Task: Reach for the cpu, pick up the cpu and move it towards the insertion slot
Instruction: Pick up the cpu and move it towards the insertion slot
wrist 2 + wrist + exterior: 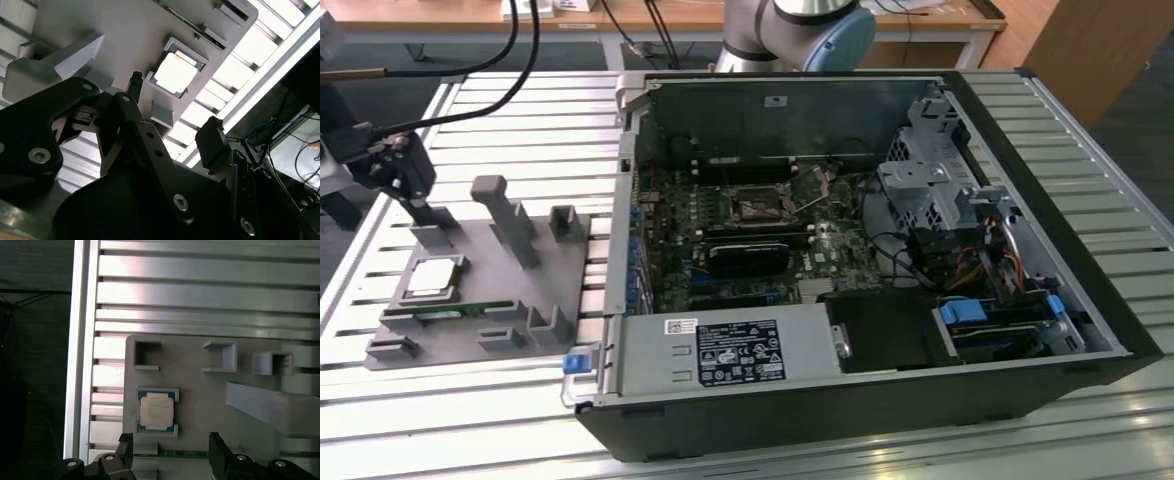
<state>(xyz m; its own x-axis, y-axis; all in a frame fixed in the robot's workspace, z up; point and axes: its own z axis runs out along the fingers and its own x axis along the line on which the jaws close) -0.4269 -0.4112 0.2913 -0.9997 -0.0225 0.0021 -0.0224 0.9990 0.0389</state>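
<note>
Grey plastic tray (487, 285) lies on the slatted metal table (520, 110), at the exterior view's left of the open case (881, 410). The cpu (434, 279) lies flat in a square recess of the tray, with a green memory stick (440, 312) just beside it on the near side. The gripper (411, 190) hangs above the tray's far corner, near an upright post (500, 215) and apart from the cpu. Inside the case, the slot (758, 207) sits on the board (720, 250), well apart from the tray.

In the second wrist view, the cpu (176, 74) shows bright and square in its recess. The gripper (172, 112) is spread wide and holds nothing. Its 2 dark fingers (212, 142) stand apart from the chip, not touching it.

In the first wrist view, the cpu (156, 410) lies seated in its recess, silvery top up, with a green rim showing at the corners. The gripper (170, 447) is wide open, 1 finger (216, 450) on each side, both clear of the chip. The memory stick's green edge (185, 454) runs between them. 3 open pockets (220, 357) stand along the tray's (200, 400) other side.
</note>
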